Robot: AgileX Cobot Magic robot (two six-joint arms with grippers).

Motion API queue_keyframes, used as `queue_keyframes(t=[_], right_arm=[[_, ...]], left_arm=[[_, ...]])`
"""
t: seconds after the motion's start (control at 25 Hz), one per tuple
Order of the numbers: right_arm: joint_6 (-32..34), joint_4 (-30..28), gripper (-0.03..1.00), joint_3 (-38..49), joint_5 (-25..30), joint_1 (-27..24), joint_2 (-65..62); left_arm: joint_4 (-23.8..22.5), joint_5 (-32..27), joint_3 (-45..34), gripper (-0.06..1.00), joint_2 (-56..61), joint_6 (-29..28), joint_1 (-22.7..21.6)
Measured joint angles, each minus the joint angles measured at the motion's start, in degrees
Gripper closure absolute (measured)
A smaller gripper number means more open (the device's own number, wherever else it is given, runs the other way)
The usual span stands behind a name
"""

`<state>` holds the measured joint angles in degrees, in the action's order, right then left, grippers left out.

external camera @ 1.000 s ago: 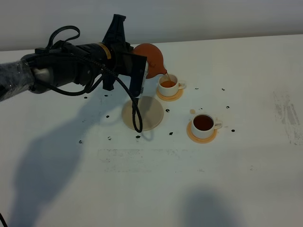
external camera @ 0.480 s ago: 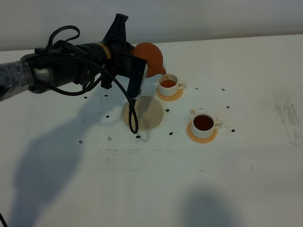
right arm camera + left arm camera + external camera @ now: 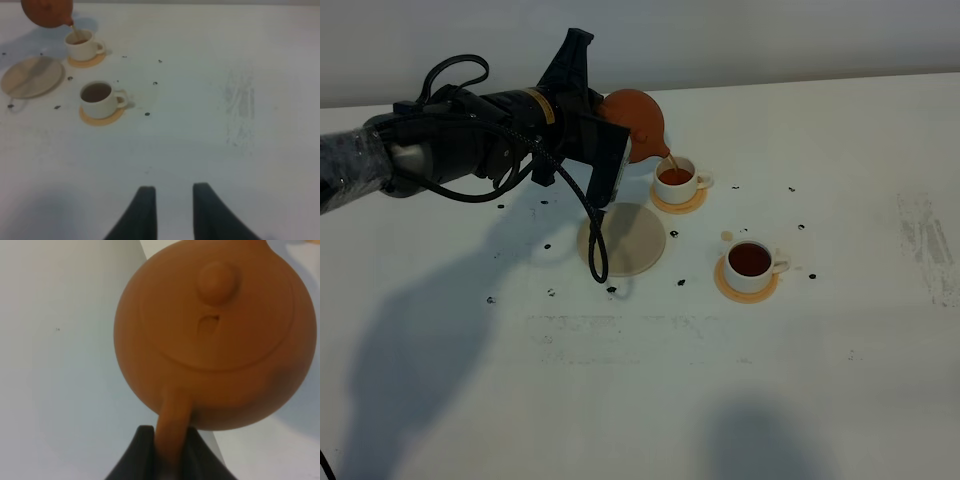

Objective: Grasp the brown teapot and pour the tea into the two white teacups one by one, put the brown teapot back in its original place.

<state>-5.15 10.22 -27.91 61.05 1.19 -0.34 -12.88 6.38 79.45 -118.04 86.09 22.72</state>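
My left gripper (image 3: 167, 457) is shut on the straight handle of the brown teapot (image 3: 215, 330). In the exterior high view the teapot (image 3: 638, 122) is held tilted above the table, and a thin stream of tea runs from its spout into the far white teacup (image 3: 675, 180). The near white teacup (image 3: 750, 263) holds dark tea. Each cup stands on an orange coaster. The beige coaster disc (image 3: 628, 240) lies bare in front of the teapot. My right gripper (image 3: 174, 205) is open and empty, high over bare table, well away from the cups (image 3: 82, 45) (image 3: 98, 98).
A black cable (image 3: 600, 245) hangs from the left arm over the beige disc. Small dark specks dot the white table (image 3: 650, 380) around the cups. A scuffed patch (image 3: 925, 240) marks the table at the right.
The teapot stays tilted over the far cup with tea still running. The hanging cable has swung slightly to the left. The right gripper's earlier state is not shown.
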Motion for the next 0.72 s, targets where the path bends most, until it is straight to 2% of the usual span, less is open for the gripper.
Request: queue_keyframes(t=[0.72], right_arm=[[0.00,0.00,0.77,0.00,0.00,0.00,0.00]], left_arm=[[-1.39,0.30,0.00,0.84,0.00,0.04,0.00]])
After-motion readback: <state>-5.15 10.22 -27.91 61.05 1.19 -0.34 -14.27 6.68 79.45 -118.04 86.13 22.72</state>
